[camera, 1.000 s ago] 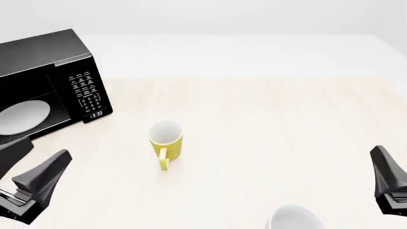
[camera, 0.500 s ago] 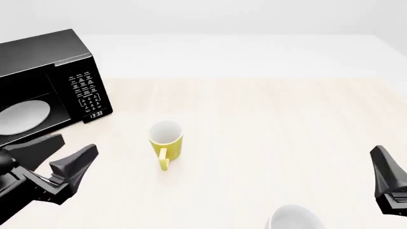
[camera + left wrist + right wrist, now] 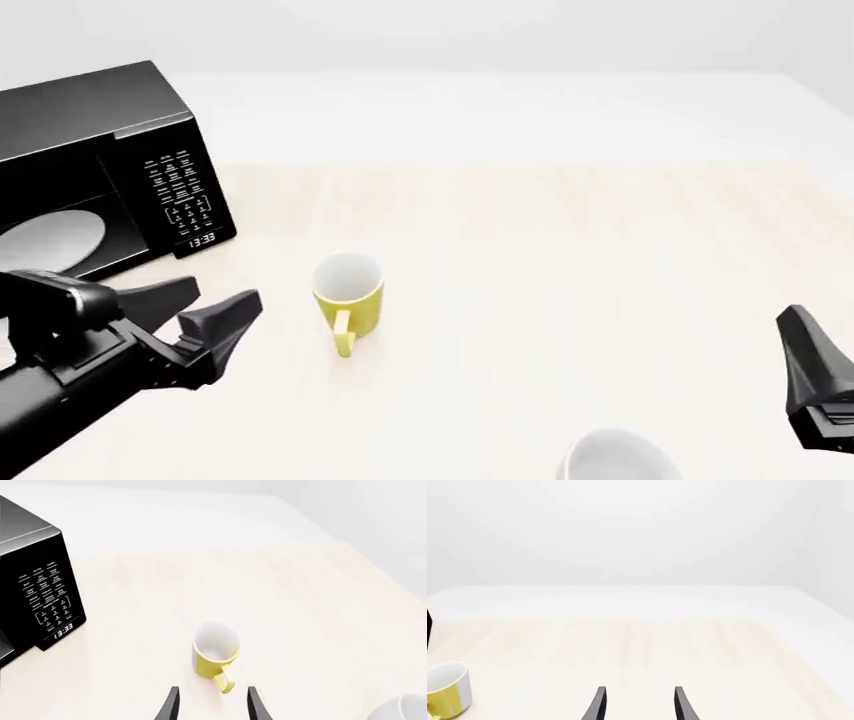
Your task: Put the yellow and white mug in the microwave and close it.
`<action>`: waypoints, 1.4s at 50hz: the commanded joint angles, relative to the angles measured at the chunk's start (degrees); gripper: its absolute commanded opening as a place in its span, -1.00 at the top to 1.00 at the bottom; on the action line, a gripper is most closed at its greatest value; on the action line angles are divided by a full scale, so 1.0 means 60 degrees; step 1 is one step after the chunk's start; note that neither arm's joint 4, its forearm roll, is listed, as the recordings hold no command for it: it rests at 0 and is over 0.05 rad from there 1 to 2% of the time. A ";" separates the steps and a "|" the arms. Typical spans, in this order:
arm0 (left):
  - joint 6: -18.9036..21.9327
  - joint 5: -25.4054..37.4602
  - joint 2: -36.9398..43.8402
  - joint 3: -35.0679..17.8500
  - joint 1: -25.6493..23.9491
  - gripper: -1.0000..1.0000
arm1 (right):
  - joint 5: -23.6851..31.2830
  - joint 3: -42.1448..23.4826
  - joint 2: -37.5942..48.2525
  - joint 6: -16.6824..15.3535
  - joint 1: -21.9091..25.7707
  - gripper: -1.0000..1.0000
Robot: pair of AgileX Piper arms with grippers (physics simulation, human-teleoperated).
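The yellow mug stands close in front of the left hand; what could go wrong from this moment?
1. The yellow mug stands free, handle turned toward the left hand. The open fingers could hit the handle and spin or tip the mug.
2. The microwave is near the left arm, with its plate showing inside. A wide swing could knock the mug against its front edge.
3. A second, white mug stands by the right hand; it could be bumped.
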 commanded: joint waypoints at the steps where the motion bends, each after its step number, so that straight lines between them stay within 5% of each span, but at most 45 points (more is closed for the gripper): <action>1: -0.0452 -0.1224 0.1720 -0.0160 -0.0158 -1.00 | -0.0001 0.0000 0.0000 -0.0001 0.0000 -1.00; 36: -0.1538 -0.3938 0.5787 -0.0426 -0.0359 -1.00 | -0.0001 0.0000 0.0000 -0.0003 0.0000 -1.00; 70: -0.1874 -0.5012 0.8373 -0.1160 -0.0908 -1.00 | 0.0000 0.0000 0.0000 0.0002 0.0001 -1.00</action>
